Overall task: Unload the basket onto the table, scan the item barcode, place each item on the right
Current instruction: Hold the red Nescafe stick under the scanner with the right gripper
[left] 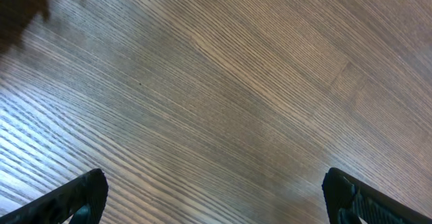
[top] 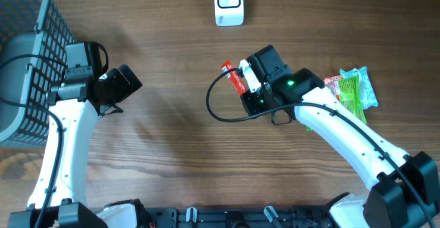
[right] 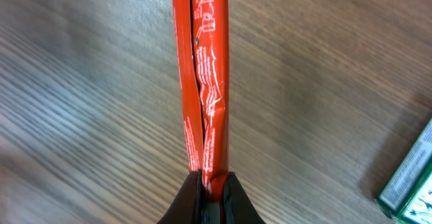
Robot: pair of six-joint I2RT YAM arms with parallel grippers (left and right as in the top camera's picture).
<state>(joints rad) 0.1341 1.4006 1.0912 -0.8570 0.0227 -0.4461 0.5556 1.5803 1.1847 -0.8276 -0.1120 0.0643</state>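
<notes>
R gripper is pinched tight on the end of a red packet. From overhead the packet's around mid tabletop, a bit below the white scanner. L gripper is spread wide over bare wood, near the basket. Green packs lie by the R arm.
</notes>
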